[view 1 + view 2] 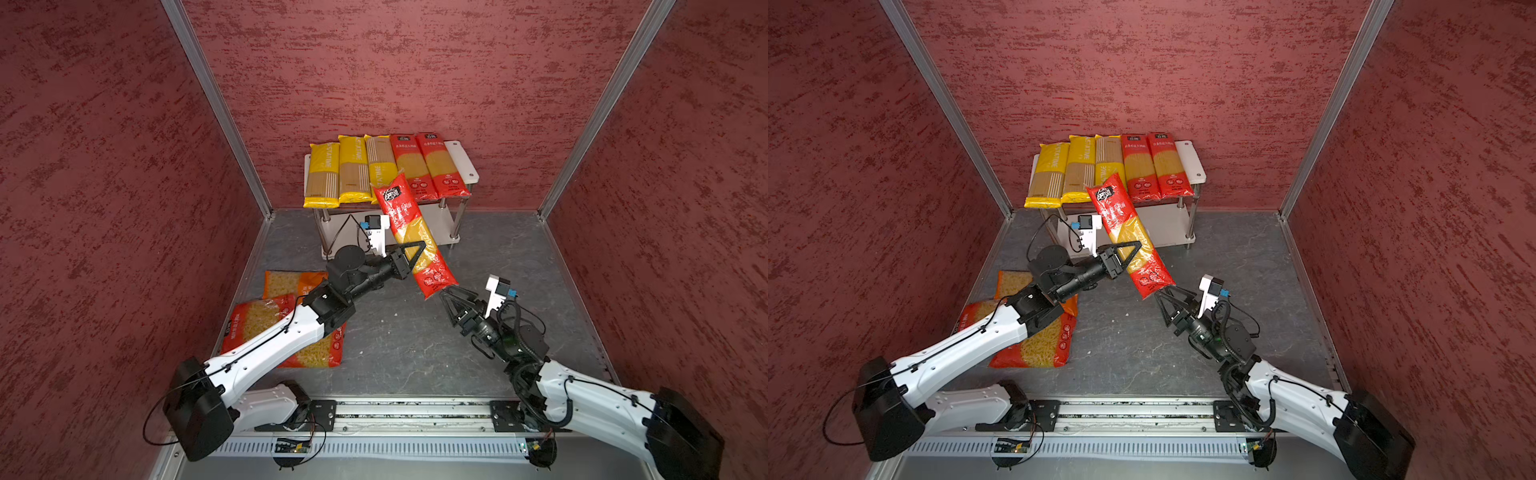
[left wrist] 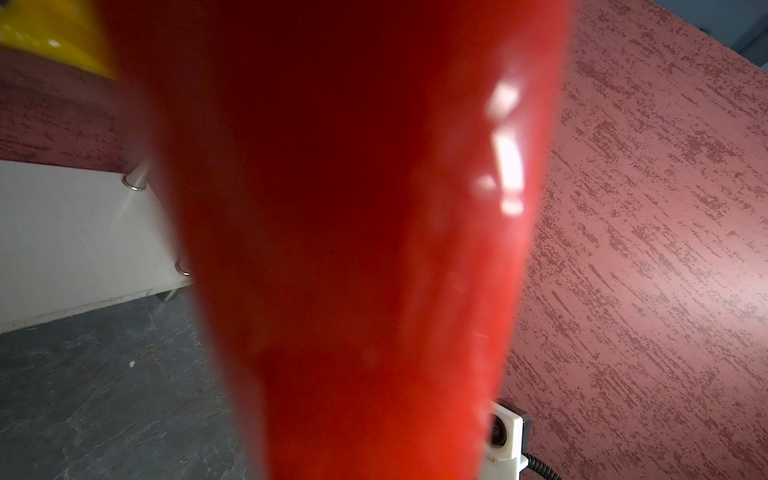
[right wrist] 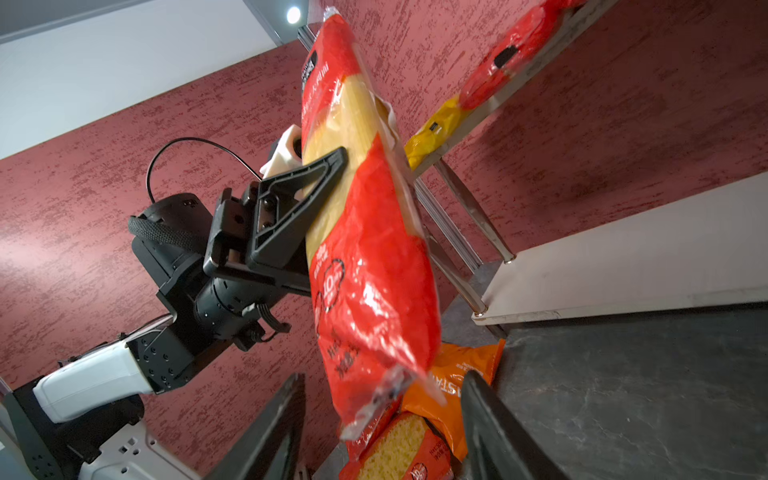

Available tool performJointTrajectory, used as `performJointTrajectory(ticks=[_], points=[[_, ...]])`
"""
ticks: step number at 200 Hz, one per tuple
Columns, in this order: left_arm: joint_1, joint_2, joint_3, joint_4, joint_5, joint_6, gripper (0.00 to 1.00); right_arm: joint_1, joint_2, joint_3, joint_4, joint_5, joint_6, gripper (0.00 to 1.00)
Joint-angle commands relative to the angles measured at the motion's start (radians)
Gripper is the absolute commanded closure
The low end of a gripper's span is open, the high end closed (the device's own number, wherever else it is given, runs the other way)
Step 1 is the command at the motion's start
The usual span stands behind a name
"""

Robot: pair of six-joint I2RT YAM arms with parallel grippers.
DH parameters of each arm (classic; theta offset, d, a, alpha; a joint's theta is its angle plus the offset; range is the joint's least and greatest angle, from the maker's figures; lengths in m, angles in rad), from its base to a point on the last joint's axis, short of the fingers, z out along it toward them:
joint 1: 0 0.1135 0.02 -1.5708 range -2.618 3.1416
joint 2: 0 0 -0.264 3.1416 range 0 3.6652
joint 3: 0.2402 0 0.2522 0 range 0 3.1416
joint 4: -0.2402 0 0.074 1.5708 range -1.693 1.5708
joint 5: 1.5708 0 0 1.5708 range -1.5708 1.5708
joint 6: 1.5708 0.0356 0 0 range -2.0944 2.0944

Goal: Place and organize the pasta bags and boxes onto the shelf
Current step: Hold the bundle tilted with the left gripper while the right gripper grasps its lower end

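- a left hand (image 1: 417,254), black with triangular fingers, is clamped around the middle of a long red plastic spaghetti bag with a clear window (image 1: 400,212).
- the bag hangs tilted in the air above the dark grey stone-look counter (image 1: 395,353). its upper end points at the front of the shelf and its lower end points at the right arm.
- the right hand (image 1: 454,294) sits just under the bag's lower end. in the right wrist view its fingers (image 3: 274,419) stand apart on either side of the crimped end, gripping nothing.
- a small two-tier shelf (image 1: 460,161), with white boards and chrome posts, stands against the back wall.
- on its top board, side by side, lie three long yellow spaghetti packs (image 1: 355,170), then two long red spaghetti bags (image 1: 436,166).
- wide red and orange short-pasta bags (image 1: 257,320) lie overlapped on the counter, partly hidden under the left arm.
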Motion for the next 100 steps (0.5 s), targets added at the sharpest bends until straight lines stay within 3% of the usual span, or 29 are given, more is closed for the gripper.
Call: performJointTrajectory(ticks=[1, 42, 100], points=[[-0.009, -0.012, 0.042, 0.14, 0.0, -0.022, 0.88, 0.007, 0.051, 0.039, 0.153, 0.031, 0.039, 0.38], [-0.02, 0.012, 0.025, 0.222, 0.033, -0.096, 0.88, 0.007, 0.165, 0.059, 0.299, 0.017, 0.085, 0.39], [-0.03, 0.047, 0.05, 0.231, 0.063, -0.113, 0.87, 0.008, 0.195, 0.109, 0.32, 0.03, 0.065, 0.43]])
